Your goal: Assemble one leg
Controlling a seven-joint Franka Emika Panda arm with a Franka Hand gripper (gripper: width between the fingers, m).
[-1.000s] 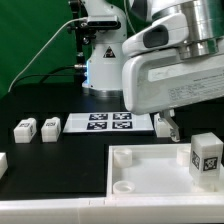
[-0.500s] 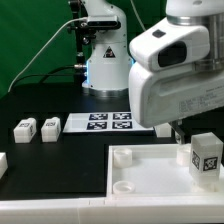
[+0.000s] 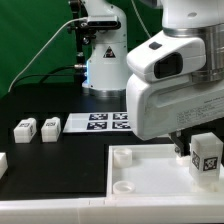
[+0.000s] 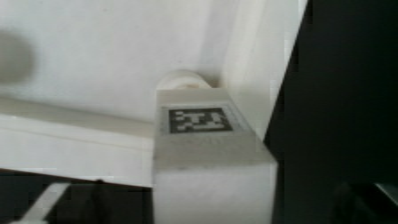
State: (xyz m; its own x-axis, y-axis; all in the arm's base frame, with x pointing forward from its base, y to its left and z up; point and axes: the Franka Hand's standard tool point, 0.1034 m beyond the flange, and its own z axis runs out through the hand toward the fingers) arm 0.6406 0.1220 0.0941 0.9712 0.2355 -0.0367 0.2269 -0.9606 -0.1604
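A leg (image 3: 207, 158), a small white block with a black-and-white tag, stands upright in the right corner of the white tray (image 3: 140, 172). My gripper (image 3: 194, 148) is low over it; one dark finger (image 3: 181, 146) shows just left of the leg, the other is hidden. In the wrist view the leg (image 4: 206, 150) fills the middle, between the two dark fingers of the gripper (image 4: 210, 205). The jaws stand apart on either side of the leg. Whether they touch it I cannot tell.
Two more small white legs (image 3: 25, 128) (image 3: 50, 126) lie on the black table at the exterior view's left. The marker board (image 3: 103, 122) lies behind the tray. Another white piece (image 3: 3, 160) is at the left edge. The arm's base (image 3: 100, 55) stands at the back.
My gripper has moved toward the exterior view's right and down, from beside the marker board to around the leg on the tray. The leg has not moved.
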